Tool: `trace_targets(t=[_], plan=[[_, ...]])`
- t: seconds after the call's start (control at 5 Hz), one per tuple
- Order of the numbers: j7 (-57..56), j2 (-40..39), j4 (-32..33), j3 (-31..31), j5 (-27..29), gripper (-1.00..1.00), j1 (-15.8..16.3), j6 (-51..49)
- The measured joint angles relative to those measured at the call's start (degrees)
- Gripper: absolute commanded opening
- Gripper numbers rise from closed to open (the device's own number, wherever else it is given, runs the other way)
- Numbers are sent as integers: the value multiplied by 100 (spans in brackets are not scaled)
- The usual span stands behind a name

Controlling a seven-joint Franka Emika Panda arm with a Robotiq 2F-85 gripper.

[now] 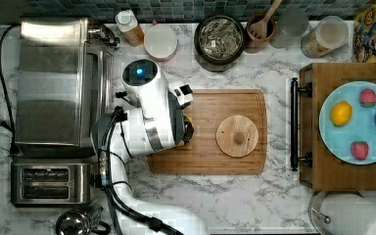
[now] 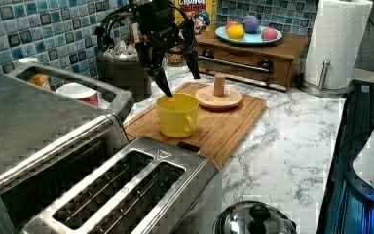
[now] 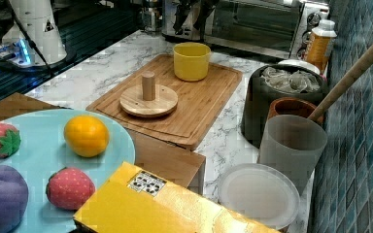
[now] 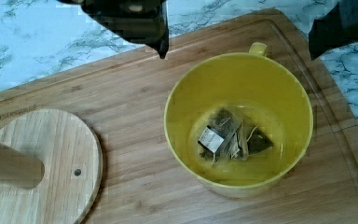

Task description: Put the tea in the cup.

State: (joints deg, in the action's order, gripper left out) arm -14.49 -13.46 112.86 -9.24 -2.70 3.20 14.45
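Inside the round yellow ceramic cup (image 4: pixel 238 122) lies a dark pyramid tea bag (image 4: pixel 228 136); above it my fingers (image 2: pixel 161 81) hang released, empty.

The arm (image 1: pixel 147 117) is built of rounded, glossy white segments with a grey metal band at 1 joint. A round cap on top carries a blue light (image 1: pixel 139 72). Black cables (image 1: pixel 108 161) loop along its lower links. A small white block with a black square face sits by the wrist. The gripper (image 2: pixel 175 73) is black, with 2 tapering pointed fingers (image 2: pixel 161 83).
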Motion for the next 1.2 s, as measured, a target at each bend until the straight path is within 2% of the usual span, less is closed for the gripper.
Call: trace_targets(t=[1.2], plan=[[0,-20,-6,-8,0,100,6,127]])
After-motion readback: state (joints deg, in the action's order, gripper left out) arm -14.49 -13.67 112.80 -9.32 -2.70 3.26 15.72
